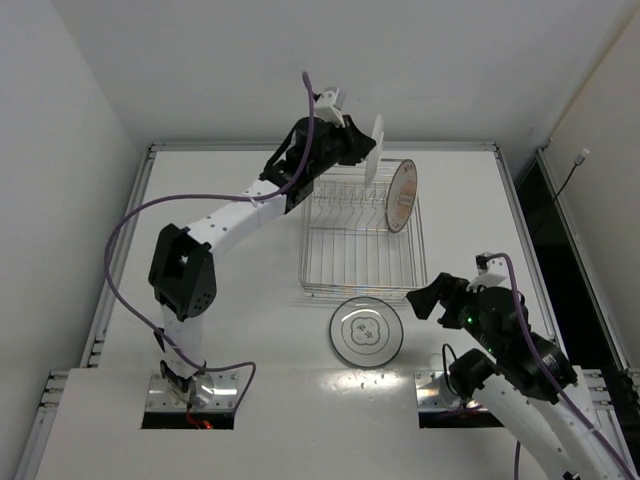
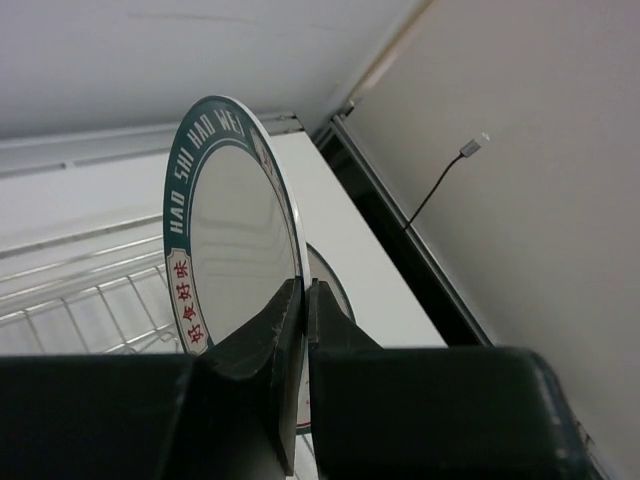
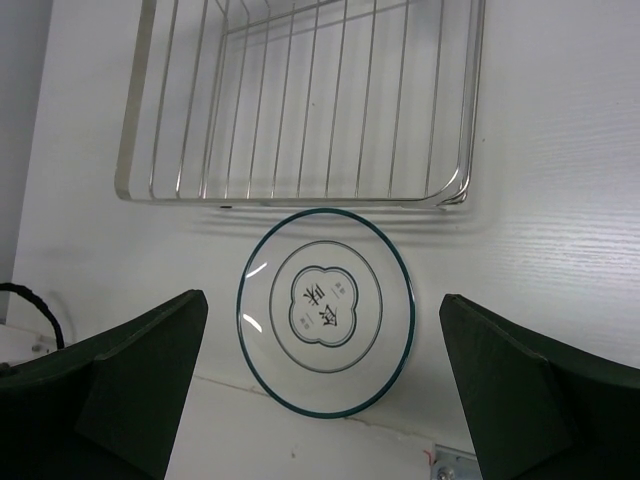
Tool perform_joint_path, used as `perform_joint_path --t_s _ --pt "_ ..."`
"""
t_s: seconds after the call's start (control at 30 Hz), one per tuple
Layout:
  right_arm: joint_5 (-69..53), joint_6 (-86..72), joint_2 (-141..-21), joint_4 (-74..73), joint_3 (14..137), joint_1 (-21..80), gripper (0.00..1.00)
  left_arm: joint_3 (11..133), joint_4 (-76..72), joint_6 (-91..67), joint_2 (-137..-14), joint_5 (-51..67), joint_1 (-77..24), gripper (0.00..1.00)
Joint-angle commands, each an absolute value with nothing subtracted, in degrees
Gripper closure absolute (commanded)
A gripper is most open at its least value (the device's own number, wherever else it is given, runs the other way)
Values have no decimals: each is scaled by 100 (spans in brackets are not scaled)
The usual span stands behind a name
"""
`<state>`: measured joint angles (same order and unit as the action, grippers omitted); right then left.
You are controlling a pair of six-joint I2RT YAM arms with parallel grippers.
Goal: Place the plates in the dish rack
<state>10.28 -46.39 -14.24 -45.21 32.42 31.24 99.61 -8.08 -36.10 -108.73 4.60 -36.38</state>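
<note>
My left gripper (image 1: 362, 150) is shut on the rim of a white plate with a dark teal rim and red characters (image 2: 230, 225). It holds the plate on edge (image 1: 377, 148) above the far end of the dish rack (image 1: 350, 255). A plate with an orange centre pattern (image 1: 402, 195) stands upright in the rack's far right slots. The greyish glassy plate (image 1: 367, 331) lies flat on the table just in front of the rack. My right gripper (image 1: 428, 297) is open and empty, to the right of that plate, which shows between its fingers in the right wrist view (image 3: 325, 310).
The chrome wire rack (image 3: 300, 100) has bare slots across its near and left parts (image 2: 80, 290). White walls enclose the table on the left and back. A dark gap and a cable (image 2: 440, 185) run along the right edge.
</note>
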Motion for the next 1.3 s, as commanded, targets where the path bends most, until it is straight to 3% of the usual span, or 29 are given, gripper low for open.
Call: perform_joint_path --t_s 0.0,0.23,0.73,0.93,0.97,1.03,1.07,1.1,1.2,1.27 --pt "1160 -4746 -1336 -4447 3217 3111 0 10169 -2082 -4315 -10977 721 -3779 100" --pt "1160 -4746 -1230 -4500 3164 3111 0 9563 -2750 -4921 -11171 519 -3955 100" --pt "1160 -4746 -1230 -4500 3164 3111 0 8412 -2751 -4983 -10995 -333 -4219 100" --pt "1160 -4746 -1230 -4500 3164 3111 0 8569 -2234 -4616 -11047 -483 -4385 98" --pt "1160 -4694 -1230 -4500 3234 3111 0 8778 -2119 -4553 -11048 -483 -4386 82" --pt "1265 -4693 -1230 -4570 3295 3111 0 8982 -1811 -4500 -11101 -291 -4386 63" --pt "1327 -4693 -1230 -4666 3392 3111 0 9052 -1750 -4448 -11101 -212 -4386 44" --pt "1405 -4693 -1300 -4745 3462 3111 0 9140 -1662 -4447 -11101 -211 -4386 35" --pt "1661 -4929 -1678 -5122 3874 3111 0 9202 -1416 -4578 -10873 -62 -4386 18" --pt "1574 -5132 -2011 -5185 3876 3111 0 9316 -1214 -4640 -10794 61 -4386 16"
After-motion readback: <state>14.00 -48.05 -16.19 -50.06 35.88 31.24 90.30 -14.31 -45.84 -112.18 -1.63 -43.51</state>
